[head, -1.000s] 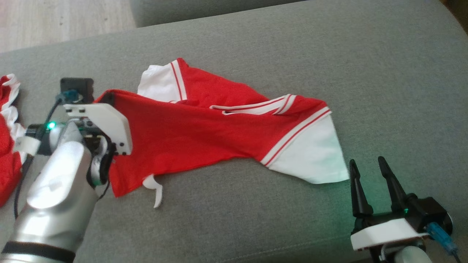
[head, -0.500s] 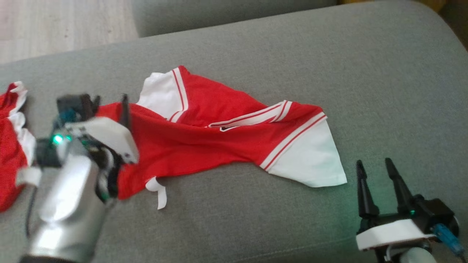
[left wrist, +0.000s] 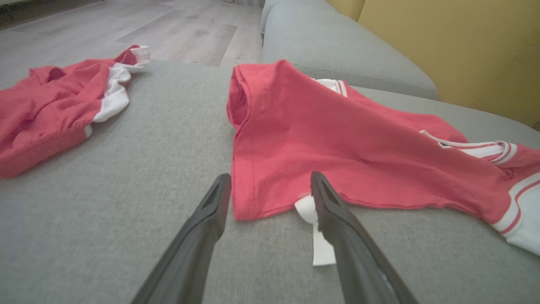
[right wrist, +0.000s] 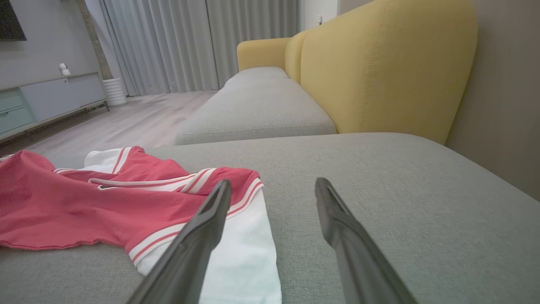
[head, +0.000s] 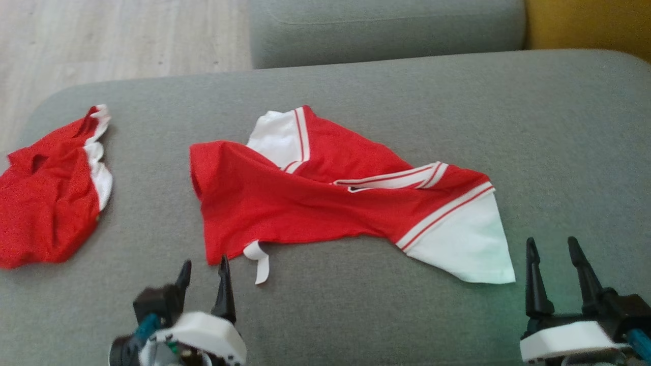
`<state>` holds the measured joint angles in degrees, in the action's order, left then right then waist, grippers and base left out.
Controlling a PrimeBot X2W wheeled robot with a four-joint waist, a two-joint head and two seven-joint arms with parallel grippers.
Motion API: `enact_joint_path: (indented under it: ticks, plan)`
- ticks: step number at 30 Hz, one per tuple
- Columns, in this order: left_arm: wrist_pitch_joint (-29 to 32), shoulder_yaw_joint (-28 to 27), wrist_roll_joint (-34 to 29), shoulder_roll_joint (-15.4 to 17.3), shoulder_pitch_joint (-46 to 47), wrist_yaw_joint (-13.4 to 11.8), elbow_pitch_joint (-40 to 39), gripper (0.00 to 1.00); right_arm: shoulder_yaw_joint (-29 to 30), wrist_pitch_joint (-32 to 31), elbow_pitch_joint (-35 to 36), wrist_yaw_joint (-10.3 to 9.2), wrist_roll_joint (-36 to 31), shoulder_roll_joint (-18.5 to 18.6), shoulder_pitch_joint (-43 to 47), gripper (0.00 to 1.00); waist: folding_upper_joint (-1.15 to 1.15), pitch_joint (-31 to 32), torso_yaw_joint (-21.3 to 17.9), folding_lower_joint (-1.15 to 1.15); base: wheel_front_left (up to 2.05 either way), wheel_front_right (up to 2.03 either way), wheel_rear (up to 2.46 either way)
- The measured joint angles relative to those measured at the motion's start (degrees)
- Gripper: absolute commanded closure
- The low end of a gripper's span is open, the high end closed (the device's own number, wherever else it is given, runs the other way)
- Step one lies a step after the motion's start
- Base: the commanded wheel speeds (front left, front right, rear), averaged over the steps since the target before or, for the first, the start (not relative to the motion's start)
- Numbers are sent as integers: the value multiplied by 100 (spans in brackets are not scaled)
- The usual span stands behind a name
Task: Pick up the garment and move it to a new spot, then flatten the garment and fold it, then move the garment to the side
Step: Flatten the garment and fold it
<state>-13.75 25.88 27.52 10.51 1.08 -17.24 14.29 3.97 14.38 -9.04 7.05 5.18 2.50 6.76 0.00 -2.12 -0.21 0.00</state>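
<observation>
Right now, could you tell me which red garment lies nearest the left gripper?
The spread-out garment in the middle, its white tag just beyond the left gripper; the crumpled garment lies farther off at the left end of the cushion.

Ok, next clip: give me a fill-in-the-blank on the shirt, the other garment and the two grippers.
1. The shirt is red with ____ sleeves.
2. The left gripper and right gripper both stand ____, holding nothing.
3. In the head view a second garment lies to the shirt's ____.
4. The backrest is ____.
Missing words: white; open; left; yellow.
</observation>
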Motion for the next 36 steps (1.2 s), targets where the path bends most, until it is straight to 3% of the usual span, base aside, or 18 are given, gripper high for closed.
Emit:
enact_joint_path:
  ticks: [5, 19, 36]
  plan:
    - [-47, -59, -237, -98, -417, 21, -140, 0, 0, 0, -99, 0, -91, -5, 107, 0, 0, 128, 227, 0, 0, 0, 0]
    - [-53, -1102, -1379, -431, -1140, 622, -559, 0, -12, 0, -370, 0, -12, -5, 229, 0, 0, 340, 441, 0, 0, 0, 0]
    - [-53, -1392, -1738, -692, -1138, 1070, -423, 0, -175, 0, -504, 0, 121, -5, 214, 0, 0, 283, 402, 0, 0, 0, 0]
